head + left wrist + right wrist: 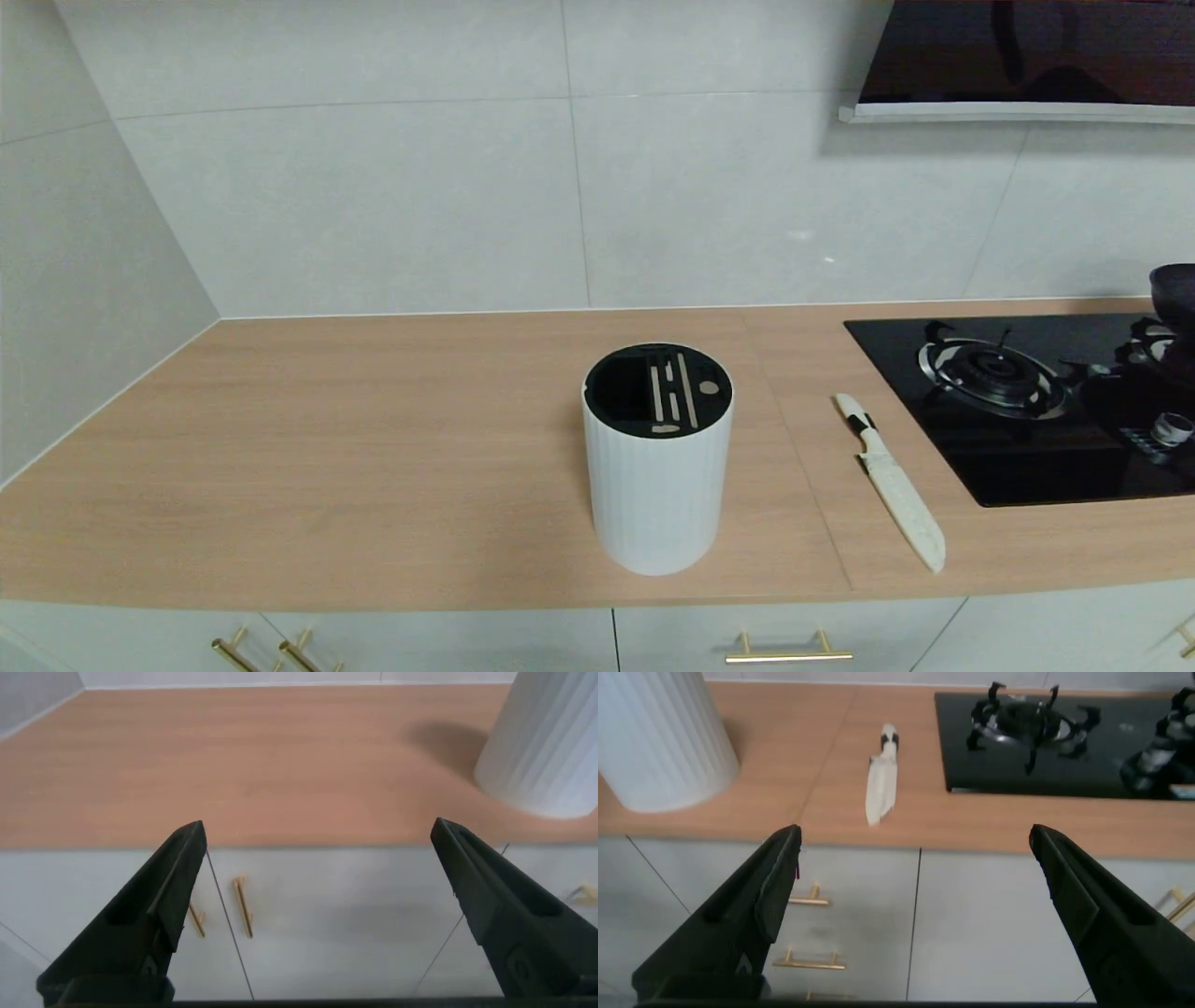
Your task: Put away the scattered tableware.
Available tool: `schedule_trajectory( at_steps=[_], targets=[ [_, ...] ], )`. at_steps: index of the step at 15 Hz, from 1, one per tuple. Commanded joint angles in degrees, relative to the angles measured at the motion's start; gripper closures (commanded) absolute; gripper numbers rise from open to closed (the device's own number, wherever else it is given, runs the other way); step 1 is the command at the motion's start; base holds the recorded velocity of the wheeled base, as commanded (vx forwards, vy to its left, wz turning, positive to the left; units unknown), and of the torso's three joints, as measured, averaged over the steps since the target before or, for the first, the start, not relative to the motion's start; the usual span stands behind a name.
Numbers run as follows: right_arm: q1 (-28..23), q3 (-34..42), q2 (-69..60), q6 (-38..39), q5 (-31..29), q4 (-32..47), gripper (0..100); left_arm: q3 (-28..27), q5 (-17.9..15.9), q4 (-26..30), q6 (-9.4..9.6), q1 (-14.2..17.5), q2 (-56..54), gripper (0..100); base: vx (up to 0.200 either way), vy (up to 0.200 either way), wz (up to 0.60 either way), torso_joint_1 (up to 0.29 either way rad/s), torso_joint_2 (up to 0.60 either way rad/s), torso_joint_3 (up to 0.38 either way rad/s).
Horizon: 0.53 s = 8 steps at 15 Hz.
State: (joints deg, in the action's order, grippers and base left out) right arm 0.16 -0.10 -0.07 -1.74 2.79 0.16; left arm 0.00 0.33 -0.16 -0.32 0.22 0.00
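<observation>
My left gripper (317, 827) is spread wide and empty, out in front of the counter (373, 448). The white holder (658, 457) sits ahead. To its right, short of the stove (1008, 411), the knife (890, 480) lies handle toward the wall, blade tip toward me. My right gripper (914, 831), also gaping, is nearer, so I'd guess it grabs.

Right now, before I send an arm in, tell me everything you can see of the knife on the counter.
The knife lies flat on the wooden counter, between the white holder and the black stove, touching neither. It is pale all over: a white handle with a dark band where it meets a cream, speckled blade. The handle points toward the wall and the tip toward the counter's front edge, angled slightly to the right. Only the counter touches it.
</observation>
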Motion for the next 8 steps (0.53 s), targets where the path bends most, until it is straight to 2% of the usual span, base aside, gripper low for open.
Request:
schedule_trajectory(
  at_steps=[1, 5, 8],
  targets=[
    [0.02, 0.01, 0.07, -0.01, 0.11, 0.02, 0, 0.00, 0.02, -0.02, -0.03, 0.04, 0.09, 0, 0.000, 0.000, 0.00, 0.305, -0.62, -0.320],
    [0.02, 0.01, 0.07, -0.01, 0.02, -0.07, 0, 0.00, 0.02, -0.02, -0.03, 0.04, 0.09, 0, 0.000, 0.000, 0.00, 0.220, -0.44, -0.237],
    [0.02, 0.01, 0.07, -0.01, 0.02, 0.02, 0, 0.00, 0.02, -0.02, -0.03, 0.04, 0.09, 0, 0.000, 0.000, 0.00, 0.165, -0.36, -0.181]
  ],
)
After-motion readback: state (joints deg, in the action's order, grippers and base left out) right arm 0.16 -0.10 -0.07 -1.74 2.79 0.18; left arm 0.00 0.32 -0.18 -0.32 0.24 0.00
